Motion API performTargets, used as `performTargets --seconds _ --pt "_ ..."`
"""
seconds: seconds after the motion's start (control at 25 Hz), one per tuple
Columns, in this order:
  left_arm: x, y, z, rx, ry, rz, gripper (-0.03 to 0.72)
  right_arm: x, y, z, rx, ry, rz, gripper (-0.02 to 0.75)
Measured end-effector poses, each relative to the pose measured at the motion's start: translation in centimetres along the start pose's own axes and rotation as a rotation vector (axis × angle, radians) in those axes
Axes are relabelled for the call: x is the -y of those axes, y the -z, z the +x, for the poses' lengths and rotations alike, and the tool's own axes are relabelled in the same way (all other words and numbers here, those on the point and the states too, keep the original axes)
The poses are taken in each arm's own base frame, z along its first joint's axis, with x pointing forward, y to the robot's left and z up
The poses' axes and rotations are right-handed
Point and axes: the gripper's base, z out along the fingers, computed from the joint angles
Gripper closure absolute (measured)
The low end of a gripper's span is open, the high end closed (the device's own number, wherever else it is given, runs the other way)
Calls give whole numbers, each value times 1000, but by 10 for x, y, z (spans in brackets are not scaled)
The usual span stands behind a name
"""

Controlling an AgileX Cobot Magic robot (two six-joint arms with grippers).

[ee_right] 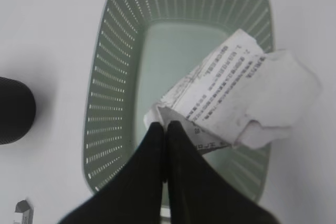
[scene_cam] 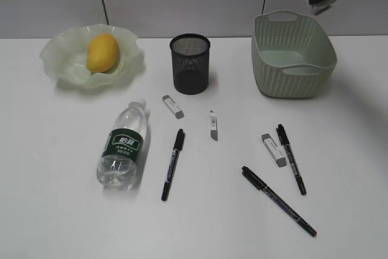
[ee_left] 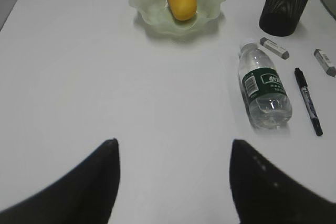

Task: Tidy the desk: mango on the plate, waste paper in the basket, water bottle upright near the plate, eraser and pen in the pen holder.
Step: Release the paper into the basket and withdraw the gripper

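Pens lie nearest me on the white desk [scene_cam: 54, 210], one black pen [scene_cam: 278, 191] angled toward the front right. My right gripper [ee_right: 166, 127], jaws clenched on the waste paper [ee_right: 236, 98], hangs over the pale green basket [scene_cam: 293, 54]; its grey print is too small to read. My left gripper [ee_left: 173, 153] hovers released. Lying flat, cap toward the plate [scene_cam: 91, 54] holding the mango [scene_cam: 102, 52], the water bottle [scene_cam: 124, 145] shows a green label with unreadable white lettering.

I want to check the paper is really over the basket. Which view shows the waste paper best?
The right wrist view: the waste paper hangs pinched in the right gripper above the basket. The exterior view catches only a scrap at the top edge; the left wrist view misses it.
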Motion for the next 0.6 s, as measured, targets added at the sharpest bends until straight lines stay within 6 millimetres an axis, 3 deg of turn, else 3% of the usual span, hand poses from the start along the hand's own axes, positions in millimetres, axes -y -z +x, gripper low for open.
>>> performTargets --seconds 0.2,0.32,0.4,0.52,0.6 --pt "0 0 0 0 0 0 190 1 -53 13 -90 -8 2 724" --pt "0 0 0 0 0 0 190 1 -70 20 -128 -12 3 687" --pt "0 0 0 0 0 0 190 1 -74 22 -138 -17 -3 561" --pt "0 0 0 0 0 0 190 0 -73 20 -129 -20 -7 272" --pt "0 0 0 0 0 0 190 0 -72 17 -118 -20 -9 144"
